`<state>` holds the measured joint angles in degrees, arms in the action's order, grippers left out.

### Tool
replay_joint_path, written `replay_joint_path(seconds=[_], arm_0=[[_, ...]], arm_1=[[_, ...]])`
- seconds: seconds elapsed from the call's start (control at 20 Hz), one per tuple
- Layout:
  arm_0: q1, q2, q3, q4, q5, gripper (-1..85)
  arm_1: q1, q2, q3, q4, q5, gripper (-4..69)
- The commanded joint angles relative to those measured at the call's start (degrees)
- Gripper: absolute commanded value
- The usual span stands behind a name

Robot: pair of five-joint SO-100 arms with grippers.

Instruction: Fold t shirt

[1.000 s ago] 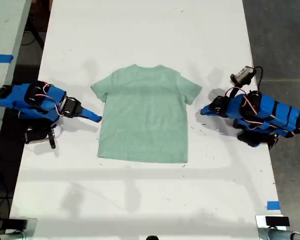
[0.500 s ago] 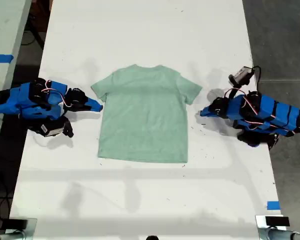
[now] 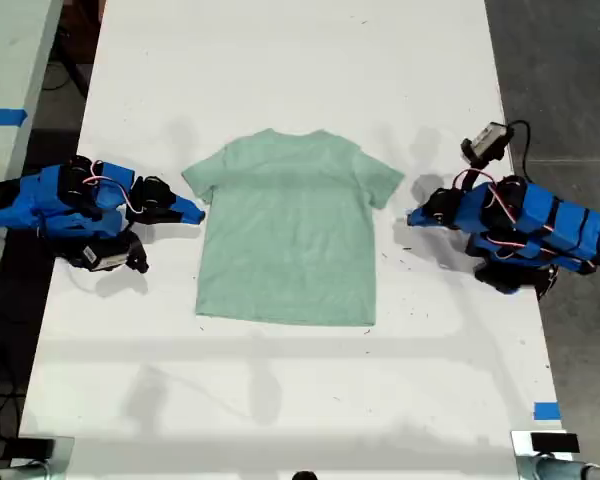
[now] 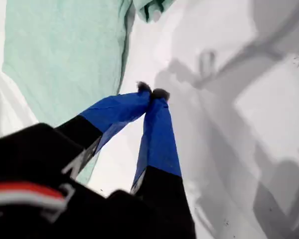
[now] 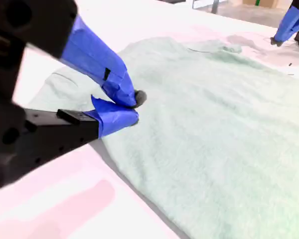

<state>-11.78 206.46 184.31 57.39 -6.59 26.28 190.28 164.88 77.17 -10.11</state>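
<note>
Second wrist view: t shirt (image 5: pixel 214 114) runs off frame.

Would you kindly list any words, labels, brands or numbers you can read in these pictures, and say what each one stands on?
None can be read.
The pale mint-green cloth t-shirt is plain, with no print showing.
The white table shows only small dark specks, no writing.
The blue tape strips at the exterior view's edges carry no visible lettering.
</note>
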Motion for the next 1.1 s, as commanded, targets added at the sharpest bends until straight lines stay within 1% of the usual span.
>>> replay_joint_path(seconds=[0.0,0.1,0.15,0.3,0.35,0.45,0.5,0.55,0.6,0.65,0.75,0.85,1.0,1.05], arm_0=[[0.18,0.26,0.53,0.18,-0.97,-0.1],[0.26,0.26,0.53,0.62,-1.67,0.5],[0.26,0.18,0.44,2.72,-6.33,3.6],[2.37,0.18,0.35,2.81,-5.63,5.9],[2.72,0.18,0.26,2.81,-5.63,3.7],[2.11,0.18,0.26,2.9,-5.54,1.3],[1.23,0.18,0.26,2.9,-5.54,1.3],[0.53,0.18,0.26,2.9,-5.45,1.5],[0.35,0.18,0.26,2.9,-5.36,1.7],[0.44,0.18,0.26,2.9,-5.36,1.8],[0.79,0.18,0.26,2.9,-5.36,2.0],[1.05,0.18,0.35,2.9,-5.36,2.0],[1.14,0.18,0.35,2.9,-5.19,2.1],[1.14,0.18,0.35,2.9,-5.19,2.1]], arm_1=[[2.46,-8.53,-10.63,0.0,-3.87,1.3],[2.46,-7.65,-9.84,-0.44,-3.78,1.3],[2.29,-6.42,-8.96,-0.44,-3.52,1.3],[0.53,3.16,-4.31,1.93,-2.81,1.3],[0.35,5.27,-3.78,3.08,-3.25,1.3],[2.81,-1.58,-8.88,3.69,-6.15,1.3],[5.27,-10.11,-13.97,2.55,-8.96,5.6],[8.0,-20.48,-20.13,0.53,-12.92,13.4],[10.81,-30.5,-26.02,-1.32,-16.44,23.3],[14.06,-39.64,-30.59,-3.69,-19.69,26.2],[20.21,-55.9,-36.21,-10.28,-24.61,28.7],[25.4,-70.05,-40.52,-17.14,-28.04,28.7],[27.86,-84.9,-45.09,-20.74,-28.92,26.9],[27.77,-87.01,-45.0,-21.27,-28.65,23.6]])
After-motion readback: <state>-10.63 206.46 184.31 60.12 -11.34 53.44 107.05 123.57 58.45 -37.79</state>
